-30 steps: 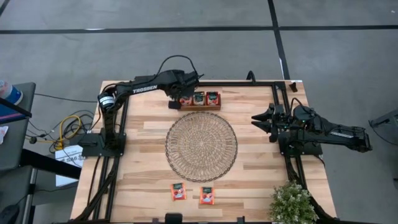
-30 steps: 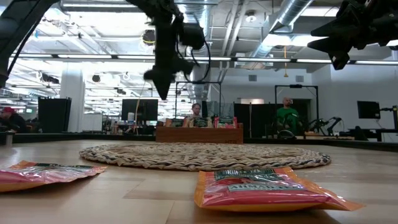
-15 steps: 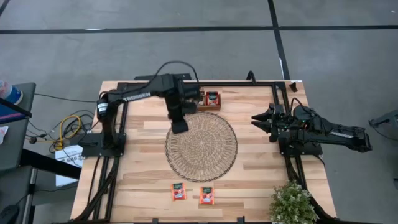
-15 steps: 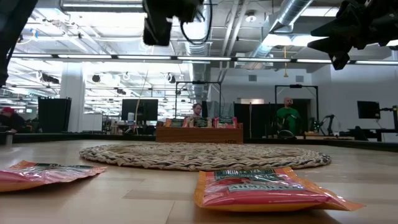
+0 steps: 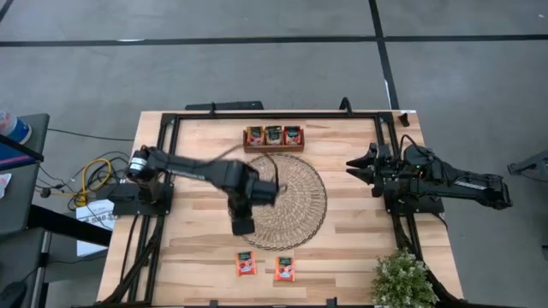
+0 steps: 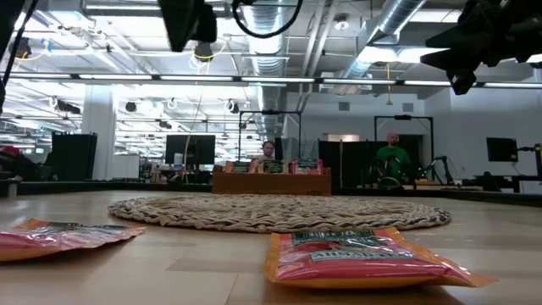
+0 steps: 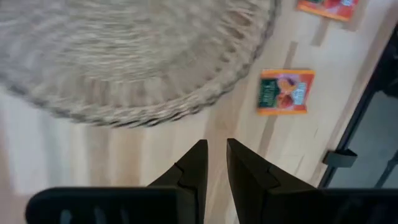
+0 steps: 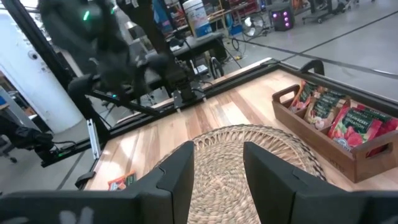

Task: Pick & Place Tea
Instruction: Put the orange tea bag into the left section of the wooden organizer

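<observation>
**Left gripper nears the loose sachets**

The left gripper (image 7: 213, 163), jaws nearly together and empty, hovers at the woven mat's (image 5: 287, 197) seven o'clock edge. Two tea sachets (image 5: 246, 263) lie beyond at six o'clock: probably light, thin, slippery; pinch an edge.

1. A woven mat (image 5: 277, 202) is lying at the middle of the table (image 5: 360, 248).
2. A wooden tray (image 5: 274, 138) is sitting at the far edge, just behind the mat, with tea sachets (image 5: 273, 134) standing in its compartments.
3. Two more sachets (image 5: 247, 263) (image 5: 284, 269) are lying side by side near the front edge.
4. A potted plant (image 5: 401, 279) is standing at the front right corner.
5. The left gripper (image 5: 243, 225) is hanging over the mat's front left rim; the right gripper (image 5: 358, 164) is waiting at the right edge.
</observation>
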`<state>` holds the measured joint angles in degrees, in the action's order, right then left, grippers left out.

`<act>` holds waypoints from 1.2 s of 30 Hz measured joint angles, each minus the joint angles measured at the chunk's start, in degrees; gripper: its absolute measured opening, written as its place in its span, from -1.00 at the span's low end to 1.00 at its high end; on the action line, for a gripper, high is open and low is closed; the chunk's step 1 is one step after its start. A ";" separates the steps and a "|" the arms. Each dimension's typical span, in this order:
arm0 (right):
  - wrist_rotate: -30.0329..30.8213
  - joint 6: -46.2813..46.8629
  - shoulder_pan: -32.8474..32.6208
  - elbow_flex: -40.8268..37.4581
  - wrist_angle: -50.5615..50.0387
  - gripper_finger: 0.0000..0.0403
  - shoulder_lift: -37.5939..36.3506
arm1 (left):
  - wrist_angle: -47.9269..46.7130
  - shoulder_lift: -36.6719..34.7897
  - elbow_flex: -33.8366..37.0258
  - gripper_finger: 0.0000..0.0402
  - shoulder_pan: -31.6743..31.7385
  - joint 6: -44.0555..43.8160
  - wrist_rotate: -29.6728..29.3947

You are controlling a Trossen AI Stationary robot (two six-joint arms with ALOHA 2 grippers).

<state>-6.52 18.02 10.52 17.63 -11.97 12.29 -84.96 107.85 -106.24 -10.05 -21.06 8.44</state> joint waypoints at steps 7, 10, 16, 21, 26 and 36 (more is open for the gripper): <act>-0.15 0.00 0.00 0.00 -0.02 -0.36 0.02 | 12.48 -0.53 13.62 -0.75 -6.43 -3.04 2.88; -0.15 0.02 0.00 0.00 -0.02 -0.36 0.02 | 19.64 -2.25 18.72 -0.75 -8.25 -4.69 5.91; -0.15 0.10 0.00 0.00 -0.03 -0.36 0.00 | 25.20 -3.10 21.65 -0.75 -12.31 -8.51 6.39; -0.15 1.07 0.00 0.00 -0.15 -0.36 0.01 | 26.18 -3.06 21.65 -0.75 -14.96 -11.35 0.83; -0.13 1.05 0.00 0.00 -1.21 -0.36 0.02 | 27.24 -3.03 21.65 -0.75 -15.18 -16.55 -0.33; -0.13 0.95 0.00 0.00 -1.42 -0.36 0.00 | 33.47 -2.97 21.65 -0.75 -15.18 -19.16 -1.25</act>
<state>-6.66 18.97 10.52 17.63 -13.39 12.29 -51.49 104.88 -84.60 -25.23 -40.22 7.19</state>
